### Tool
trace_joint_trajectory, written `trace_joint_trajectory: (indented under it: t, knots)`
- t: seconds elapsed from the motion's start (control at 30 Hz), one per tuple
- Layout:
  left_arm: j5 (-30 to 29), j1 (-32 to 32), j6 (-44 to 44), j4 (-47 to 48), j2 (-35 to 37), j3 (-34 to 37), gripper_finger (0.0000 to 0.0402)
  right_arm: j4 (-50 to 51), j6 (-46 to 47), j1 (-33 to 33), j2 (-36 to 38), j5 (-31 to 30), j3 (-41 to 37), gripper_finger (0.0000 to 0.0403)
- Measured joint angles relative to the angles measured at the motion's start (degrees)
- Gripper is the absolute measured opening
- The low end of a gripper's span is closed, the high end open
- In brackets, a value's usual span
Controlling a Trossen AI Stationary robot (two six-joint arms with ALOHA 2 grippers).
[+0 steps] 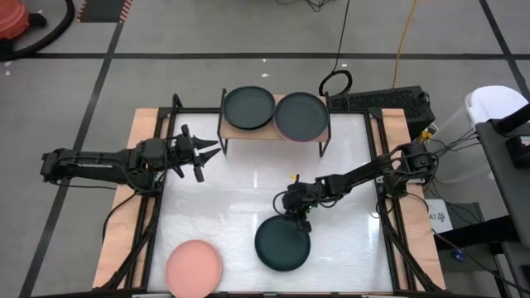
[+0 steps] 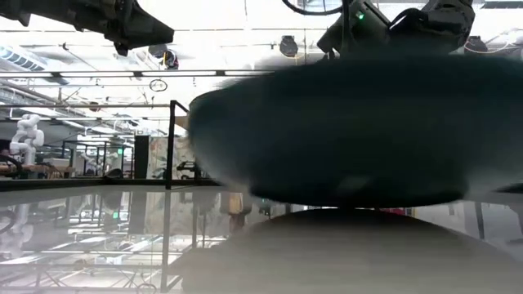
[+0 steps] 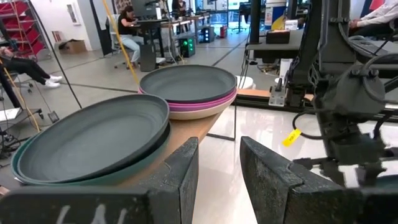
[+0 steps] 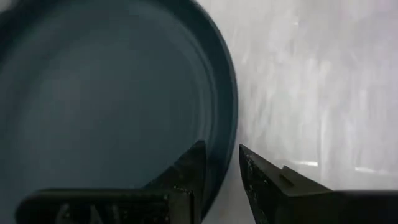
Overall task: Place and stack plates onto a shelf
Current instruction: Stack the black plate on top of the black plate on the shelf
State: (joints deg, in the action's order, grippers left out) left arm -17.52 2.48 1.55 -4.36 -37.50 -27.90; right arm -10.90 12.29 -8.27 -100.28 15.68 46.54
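At the near edge of the surface (image 1: 348,149), a pink plate (image 1: 194,266) is lying on the left and a dark plate (image 1: 282,242) is lying on the right. The right end effector (image 1: 296,217) is standing at the far rim of this dark plate. In the right wrist view one finger is sitting inside the rim and the other outside, so it is straddling the edge. I cannot tell if it is already clenched on it.

The plate is lying just on the near side of this end effector. The right arm is clearly the nearer one.

Further back on the left, the left end effector (image 1: 201,151) is hovering released, pointing right toward the shelf (image 1: 225,129).

On the shelf at the far side, two stacks are sitting side by side, the left stack (image 1: 248,108) and the right stack (image 1: 301,115).
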Motion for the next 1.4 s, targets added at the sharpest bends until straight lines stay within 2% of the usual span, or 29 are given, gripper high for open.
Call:
trace_joint_trajectory:
  t: [0.13, 0.23, 0.3, 0.43, 0.53, 0.67, 0.77, 0.83, 1.0, 1.13, 1.2, 1.3, 1.4]
  knots:
    - [0.0, 0.0, -0.3, 0.4, 0.0, 0.0, 0.0123, 0.4, 0.1, 0.1, 0.0, -0.7, 0.0, 0.0070]
    - [0.0, 0.0, -0.4, 0.5, 0.0, 0.0, 0.0123, 0.6, -1.1, 0.1, 1.2, -0.6, 0.0, 0.0032]
    - [0.0, 0.0, -0.4, 0.5, 0.0, 0.0, 0.0123, 0.4, -2.3, 0.2, 2.7, -0.4, 0.0, 0.0010]
    - [0.0, 0.0, -0.1, 0.2, 0.0, 0.0, 0.0123, -1.5, -3.3, 2.3, 8.5, -1.1, 0.0, 0.0003]
    - [0.0, 0.0, 0.0, -0.5, 0.0, 0.0, 0.0123, -2.3, -5.3, 6.2, 14.8, -3.3, 1.9, 0.0003]
    - [0.0, 0.0, -0.2, -1.9, 0.1, 0.0, 0.0123, -2.9, -11.6, 14.1, 22.1, -9.7, 7.4, 0.0002]
    - [1.6, -0.7, -0.2, -3.0, 1.1, 0.0, 0.0123, -3.3, -14.6, 21.8, 24.0, -12.9, 13.0, 0.0001]
    - [2.2, -1.7, -0.2, -2.6, 2.5, -0.6, 0.0123, -4.7, -15.4, 27.0, 24.0, -12.1, 17.5, 0.0001]
    - [1.5, -4.3, 3.1, 2.1, 8.0, -1.3, 0.0123, -2.5, -12.5, 37.8, 17.4, -4.1, 32.0, 0.0001]
    - [-7.1, -5.2, 2.7, 10.6, 12.7, -1.6, 0.0123, 6.2, -9.7, 42.5, 7.4, 1.2, 43.5, 0.0001]
    - [-9.1, -5.3, 1.3, 13.7, 14.1, -1.6, 0.0123, 9.7, -9.0, 44.0, 2.7, 2.4, 48.1, 0.0001]
    - [-9.2, -5.4, -0.7, 16.7, 14.4, -1.6, 0.0123, 12.6, -8.9, 45.5, -3.0, 3.0, 51.9, 0.0000]
    - [-8.6, -5.4, -1.3, 17.8, 14.0, -1.6, 0.0123, 12.5, -8.6, 46.3, -7.3, 2.6, 52.4, 0.0001]
